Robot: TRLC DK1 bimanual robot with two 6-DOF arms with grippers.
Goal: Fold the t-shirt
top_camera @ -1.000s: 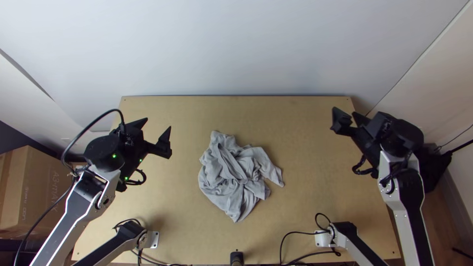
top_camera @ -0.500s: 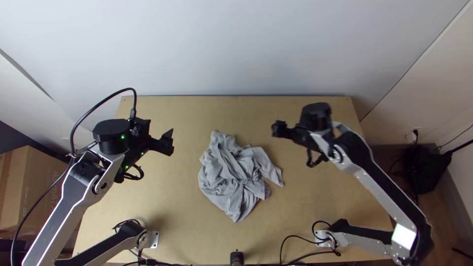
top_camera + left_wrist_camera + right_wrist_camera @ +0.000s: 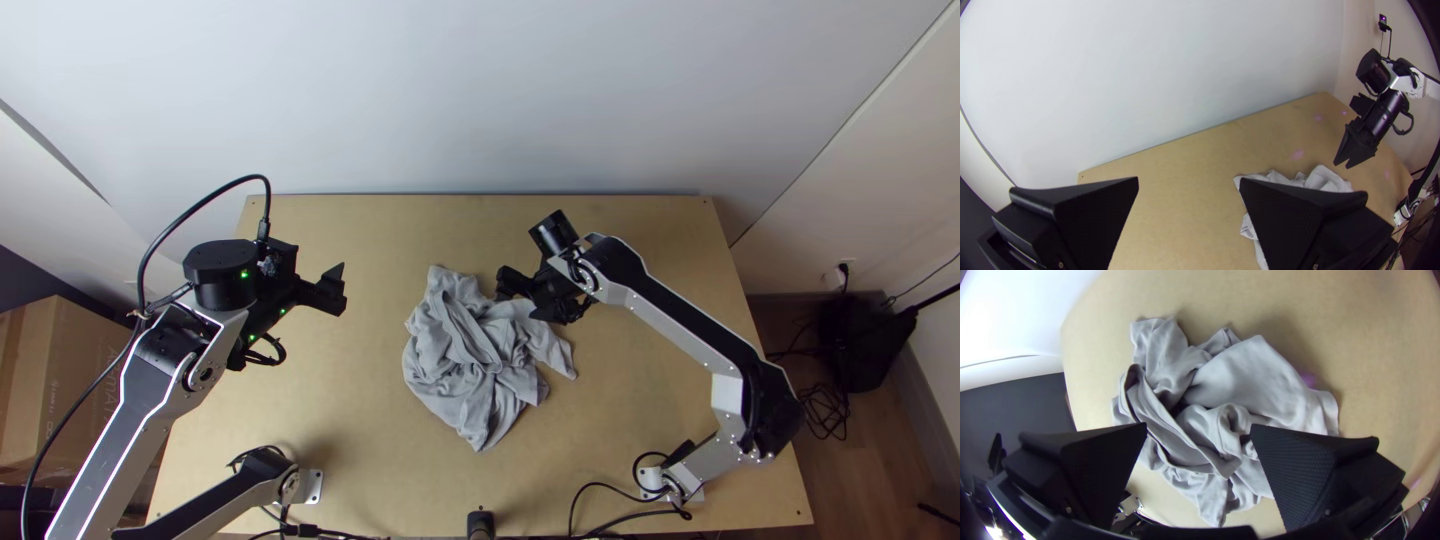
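Observation:
The grey t-shirt (image 3: pixel 455 345) lies bunched in a loose heap at mid-table, its collar band and folds showing in the right wrist view (image 3: pixel 1255 380). My right gripper (image 3: pixel 515 300) hangs over the heap's far right part. In its wrist view the right gripper (image 3: pixel 1198 430) is open, with cloth visible below and between its fingers but none gripped. Left of the shirt, my left gripper (image 3: pixel 338 288) is held above the table, apart from the cloth. Its fingers stand wide open in the left wrist view, where the left gripper (image 3: pixel 1188 182) holds nothing.
The wooden table (image 3: pixel 640 400) has bare wood around the shirt. A pale wall (image 3: pixel 480 100) rises behind its far edge. Black cables (image 3: pixel 600 488) lie at the near edge by the right arm's base. A cardboard box (image 3: pixel 80 370) stands beyond the table's left side.
My right gripper has swung from the table's right side leftward to above the shirt. The left gripper has shifted only slightly, its wrist turning a little. The shirt lies as before.

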